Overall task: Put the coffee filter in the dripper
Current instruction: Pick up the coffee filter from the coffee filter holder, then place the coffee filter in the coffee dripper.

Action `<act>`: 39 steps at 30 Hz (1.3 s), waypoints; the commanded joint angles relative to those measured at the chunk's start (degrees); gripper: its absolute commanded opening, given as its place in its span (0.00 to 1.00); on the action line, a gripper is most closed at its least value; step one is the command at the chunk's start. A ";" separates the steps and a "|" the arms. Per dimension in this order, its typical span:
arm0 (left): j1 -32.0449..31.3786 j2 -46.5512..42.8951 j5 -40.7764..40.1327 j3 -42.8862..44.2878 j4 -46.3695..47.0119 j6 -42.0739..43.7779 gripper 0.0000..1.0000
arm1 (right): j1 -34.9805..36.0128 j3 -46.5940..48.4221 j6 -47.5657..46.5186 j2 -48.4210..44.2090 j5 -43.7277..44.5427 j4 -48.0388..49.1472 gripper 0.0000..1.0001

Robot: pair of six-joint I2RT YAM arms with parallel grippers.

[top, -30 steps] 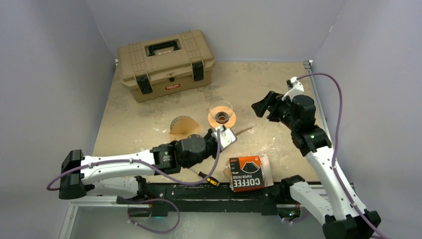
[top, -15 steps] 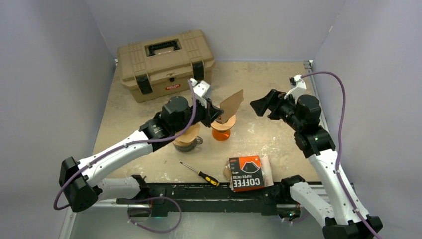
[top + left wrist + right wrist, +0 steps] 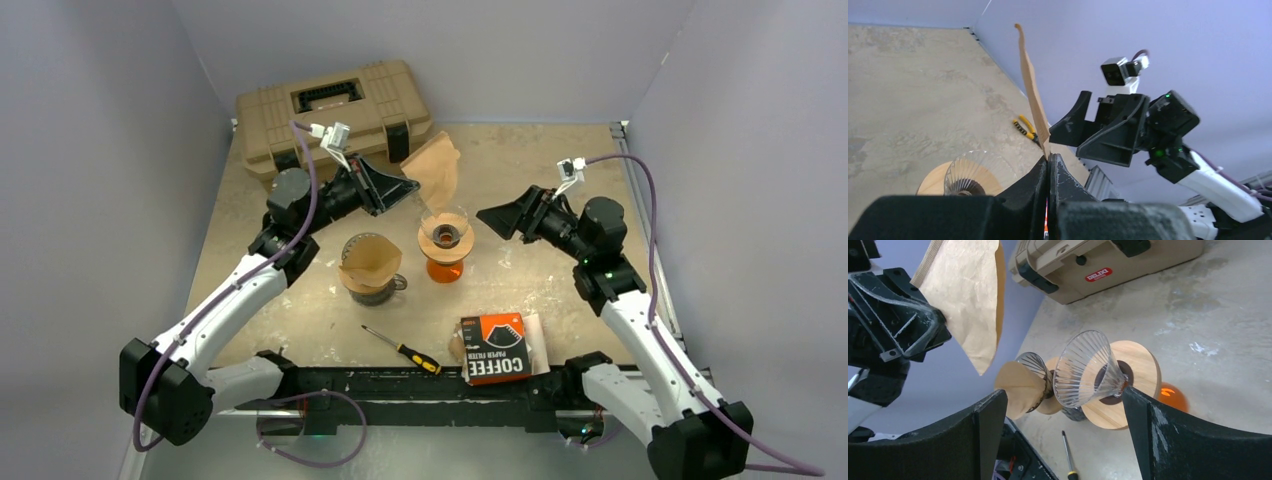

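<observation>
Nearest me, at 6 o'clock on the desk (image 3: 540, 170), lie the box of paper filters (image 3: 495, 347) and a screwdriver (image 3: 403, 350), both well apart from the work, so I leave them alone. Further in, a glass server (image 3: 368, 268) with a brown paper already in it stands at 8 o'clock from the dripper (image 3: 445, 230); that one is not my target. The dripper is a ribbed glass cone on a wooden collar (image 3: 1135, 375) over an orange base (image 3: 444, 270). My right fingers (image 3: 503, 217) are spread wide and empty at its 3 o'clock, aimed at it. My left fingers (image 3: 1049, 175) are pinched tight on one edge of the coffee filter (image 3: 437, 168), which hangs in the air just past the cone toward 12 o'clock, flat and unopened as far as I can tell. To do this well, I would roll the left wrist until the filter's point faces down, centre it over the mouth, lower slowly, and release only once the paper rests on the ribs. The right fingers could steady the collar, since I judge the cone tips easily. The toolbox (image 3: 333, 120), farthest back at 11 o'clock, plays no part.
</observation>
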 commanded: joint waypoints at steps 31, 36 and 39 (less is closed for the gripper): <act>2.45 -2.59 11.41 -8.71 21.21 -10.01 0.00 | 2.15 4.01 11.75 10.96 -11.00 26.31 0.89; 2.45 -2.48 11.18 -9.01 21.68 -9.84 0.00 | 2.84 4.20 10.66 11.56 -10.83 25.12 0.88; 2.45 -2.43 11.02 -8.72 21.34 -9.46 0.00 | 2.92 3.97 10.98 11.29 -10.73 25.35 0.88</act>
